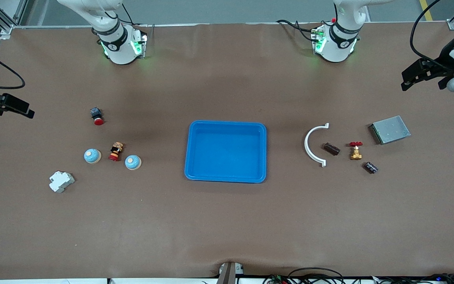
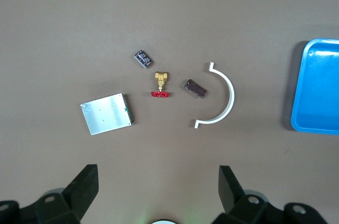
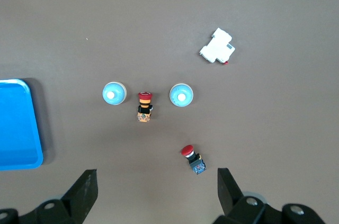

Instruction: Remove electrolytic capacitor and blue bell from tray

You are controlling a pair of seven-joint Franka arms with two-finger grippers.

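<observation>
Left tool (image 2: 156, 195) — fingers wide apart, holding nothing — hangs over the left arm's end of the bench (image 1: 227, 221), above the capacitors (image 2: 143, 58), (image 2: 195, 88) lying near a brass valve (image 2: 160, 82). Right tool (image 3: 156, 195), likewise spread and empty, hangs over the opposite end, above two blue bells (image 3: 114, 93), (image 3: 181, 95). A blue tray (image 1: 191, 157) sits mid-bench.

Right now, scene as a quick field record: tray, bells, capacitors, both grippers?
tray: blue tray mid-table, empty
bells: two blue bells toward the right arm's end, a red-ended toy figure between them
capacitors: two dark capacitors toward the left arm's end, brass valve between them
left gripper: open, waiting high over its parts
right gripper: open, high over the bells' end
</observation>
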